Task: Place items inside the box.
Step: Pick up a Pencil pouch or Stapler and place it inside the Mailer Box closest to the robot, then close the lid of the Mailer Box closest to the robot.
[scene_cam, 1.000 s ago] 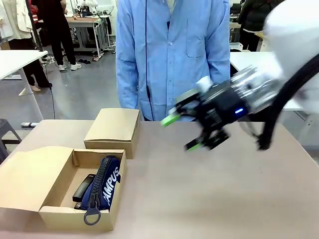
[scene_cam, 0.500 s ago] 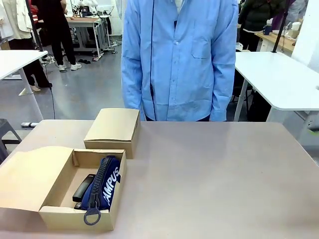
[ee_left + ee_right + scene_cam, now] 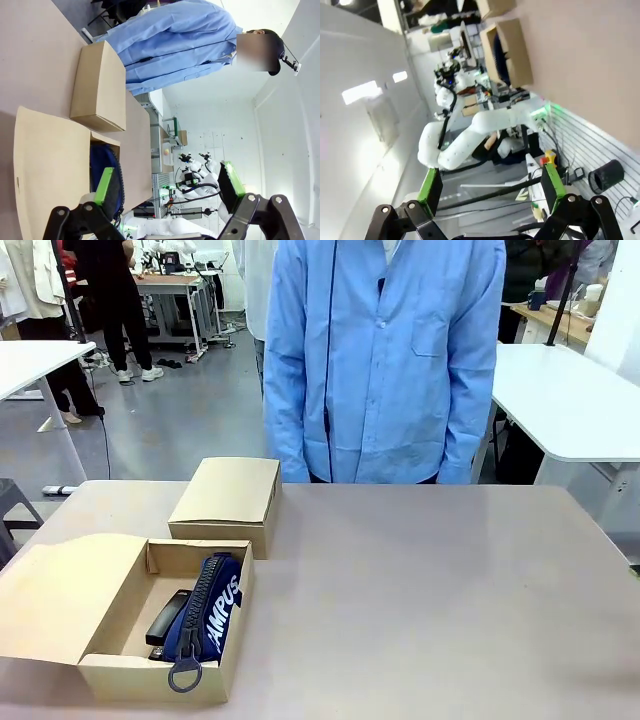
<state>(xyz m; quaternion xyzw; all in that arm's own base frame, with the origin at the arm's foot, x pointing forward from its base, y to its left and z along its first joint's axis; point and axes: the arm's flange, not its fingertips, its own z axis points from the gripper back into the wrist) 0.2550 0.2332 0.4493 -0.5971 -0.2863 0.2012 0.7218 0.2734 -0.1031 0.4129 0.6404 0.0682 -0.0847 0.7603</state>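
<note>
Pouch lies in the open box beside a black stapler, below the left gripper's spread fingers. It looks soft, light; best pinched mid-body. Right gripper fingers apart, empty; a second ago it crossed the table, now withdrawn.

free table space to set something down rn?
Bare tabletop everywhere right of the open box and the closed box, up to the person at the far edge. Crowded: inside the open box, filled by the navy pouch and a black item.
</note>
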